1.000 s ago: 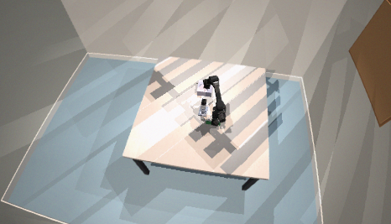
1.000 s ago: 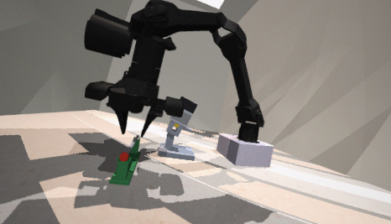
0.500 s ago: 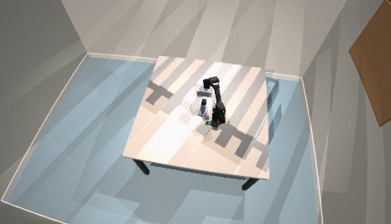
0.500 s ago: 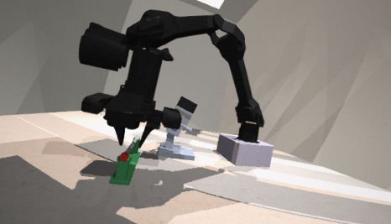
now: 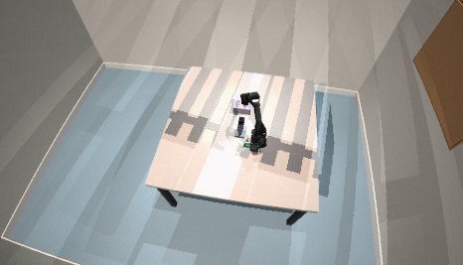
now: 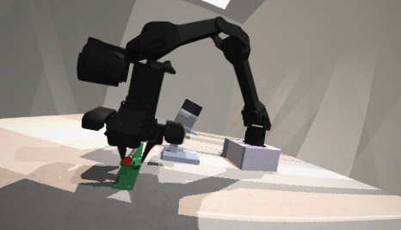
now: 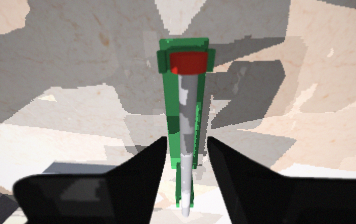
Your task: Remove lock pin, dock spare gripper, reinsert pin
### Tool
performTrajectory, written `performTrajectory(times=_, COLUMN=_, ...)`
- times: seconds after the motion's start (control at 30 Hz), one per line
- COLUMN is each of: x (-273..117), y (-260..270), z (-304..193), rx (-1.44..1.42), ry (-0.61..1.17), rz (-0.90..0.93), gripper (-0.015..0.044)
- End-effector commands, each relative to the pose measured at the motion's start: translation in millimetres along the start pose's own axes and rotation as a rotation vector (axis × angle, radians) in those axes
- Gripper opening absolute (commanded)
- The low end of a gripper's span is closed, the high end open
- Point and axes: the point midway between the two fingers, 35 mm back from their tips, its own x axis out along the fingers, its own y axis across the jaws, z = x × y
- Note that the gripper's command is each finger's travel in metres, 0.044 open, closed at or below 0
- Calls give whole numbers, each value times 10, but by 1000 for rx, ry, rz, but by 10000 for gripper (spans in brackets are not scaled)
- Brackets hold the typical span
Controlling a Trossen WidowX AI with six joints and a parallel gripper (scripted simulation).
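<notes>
From the top, the arm [image 5: 257, 115] [image 6: 195, 32] reaches down just right of the frame's centre, over a green holder [image 5: 246, 145] [image 6: 125, 180] [image 7: 172, 97] whose pin is too small to tell. The exterior view shows the pin's red head [image 6: 126, 161] [image 7: 188, 63] at lower left and a blue-grey stand [image 5: 239, 132] [image 6: 181, 156] near centre. Only the wrist view shows the pin [image 7: 187, 120] lengthwise along the holder, centre frame, with the partly open fingers [image 6: 149, 151] apart from it on both sides, gripping nothing.

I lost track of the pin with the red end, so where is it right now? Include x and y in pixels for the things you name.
In the wrist view, the pin [image 6: 133, 152] [image 7: 187, 120] lies lengthwise along its green holder [image 6: 125, 181] [image 7: 171, 95], between the tool's parted fingers.
</notes>
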Motion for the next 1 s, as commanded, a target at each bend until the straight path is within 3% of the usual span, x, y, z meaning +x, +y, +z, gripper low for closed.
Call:
performTrajectory(times=0.0, x=49, y=16, z=0, rx=-3, ry=6, rz=4, gripper=180)
performTrajectory(times=0.1, x=49, y=16, z=0, rx=-3, ry=6, rz=4, gripper=180)
performTrajectory(times=0.33, x=49, y=16, z=0, rx=-3, ry=6, rz=4, gripper=0)
performTrajectory(times=0.73, x=29, y=16, z=-4, rx=-3, ry=6, rz=4, gripper=0)
performTrajectory(times=0.97, x=-202, y=1, z=-60, rx=-3, ry=5, rz=4, gripper=0)
